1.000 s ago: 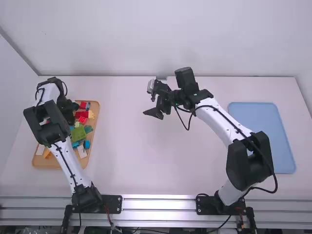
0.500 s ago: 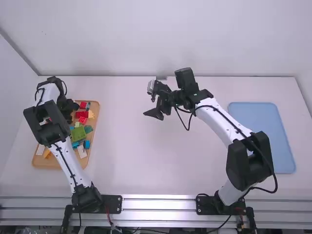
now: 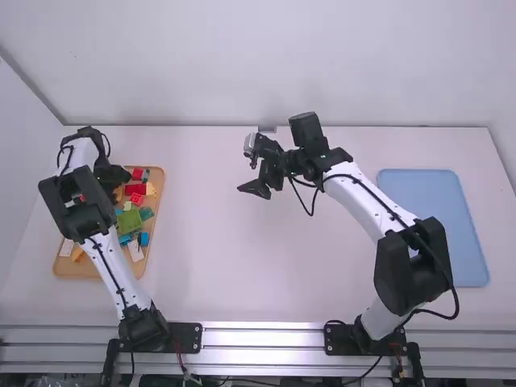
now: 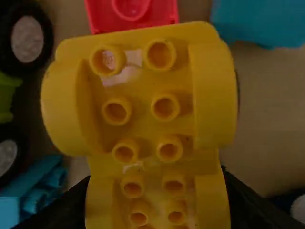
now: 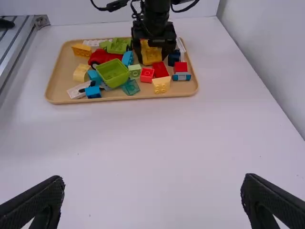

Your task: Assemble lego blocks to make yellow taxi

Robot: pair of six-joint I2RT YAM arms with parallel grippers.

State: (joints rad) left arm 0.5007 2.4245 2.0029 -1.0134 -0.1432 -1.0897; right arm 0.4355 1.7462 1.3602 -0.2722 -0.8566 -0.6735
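Left gripper (image 3: 119,182) has its fingers open over a studded yellow car body (image 4: 164,136) at the wooden tray (image 3: 85,270) of lego blocks (image 5: 114,74). Mid-table, the right gripper (image 3: 248,172) hangs empty over the white table (image 3: 210,242), fingers spread wide. Far right lies a blue tray (image 3: 427,189).

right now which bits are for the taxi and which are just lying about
For the taxi:
- yellow car piece, under the left gripper
- yellow block, probably
- tray of blocks

Just lying about, it seems:
- blue mat
- red car piece
- green tub
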